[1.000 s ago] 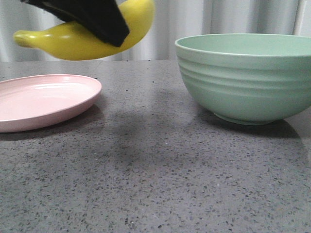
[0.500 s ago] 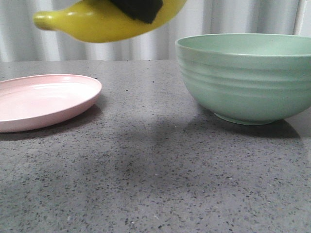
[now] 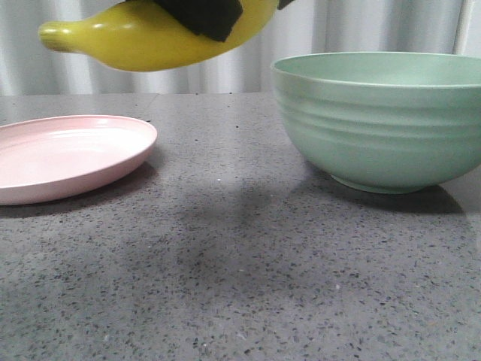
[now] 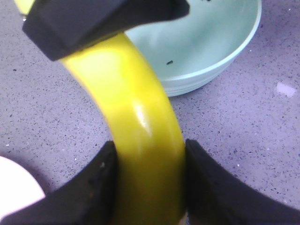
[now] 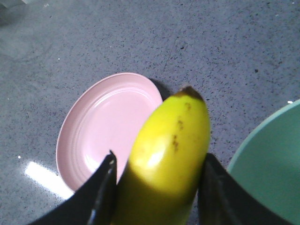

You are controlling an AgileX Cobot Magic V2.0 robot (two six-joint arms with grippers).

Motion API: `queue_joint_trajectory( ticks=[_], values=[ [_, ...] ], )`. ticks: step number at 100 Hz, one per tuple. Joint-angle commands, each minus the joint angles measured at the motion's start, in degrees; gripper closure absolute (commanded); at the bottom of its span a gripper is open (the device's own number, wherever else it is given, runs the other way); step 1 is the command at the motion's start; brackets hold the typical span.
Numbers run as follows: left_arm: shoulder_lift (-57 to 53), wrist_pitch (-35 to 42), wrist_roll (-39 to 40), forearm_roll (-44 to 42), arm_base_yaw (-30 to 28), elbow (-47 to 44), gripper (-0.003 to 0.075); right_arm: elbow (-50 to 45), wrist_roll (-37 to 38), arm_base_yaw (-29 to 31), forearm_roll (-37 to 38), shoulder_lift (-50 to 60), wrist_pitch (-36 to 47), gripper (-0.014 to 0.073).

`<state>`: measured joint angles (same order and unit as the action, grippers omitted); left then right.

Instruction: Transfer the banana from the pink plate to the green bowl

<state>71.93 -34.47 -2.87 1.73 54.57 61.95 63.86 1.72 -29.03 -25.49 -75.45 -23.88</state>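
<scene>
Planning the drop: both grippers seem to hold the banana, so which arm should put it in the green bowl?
Probably the left. The left gripper and right gripper both clamp the banana, but the green bowl stands on the robot's left side.

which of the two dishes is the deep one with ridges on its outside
The green bowl, on the right of the front view: tall ribbed walls and a small foot. The pink plate on the left is shallow and smooth.

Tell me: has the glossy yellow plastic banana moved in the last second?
Yes. The banana has sunk slightly and shifted a little left, away from the ridged mint-green bowl, and now hangs above the gap between bowl and pale pink plate.
</scene>
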Motion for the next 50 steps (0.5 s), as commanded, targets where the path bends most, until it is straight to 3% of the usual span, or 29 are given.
queue_joint_trajectory(
  ticks=[1,6,22,30,50],
  values=[
    [-1.96,5.72,-0.87,0.81,0.48,2.14,0.0704,1.86,-3.27,-0.04,1.59,0.98,2.47,0.0623],
    [-1.96,5.61,-0.87,0.44,0.35,2.14,0.0642,1.86,-3.27,0.08,1.59,0.98,2.58,0.0675],
    [-2.73,5.37,-0.87,-1.73,0.03,2.14,0.0357,1.86,-3.27,0.58,1.97,1.26,4.19,0.0673],
    [-3.67,5.37,-0.31,-2.64,0.03,2.14,0.0309,2.0,-3.27,1.89,1.97,1.53,4.82,0.0673],
    [-6.57,5.37,0.05,-3.35,0.03,2.14,0.0308,2.0,-3.27,8.46,2.05,2.72,5.88,0.0673]
  ],
)
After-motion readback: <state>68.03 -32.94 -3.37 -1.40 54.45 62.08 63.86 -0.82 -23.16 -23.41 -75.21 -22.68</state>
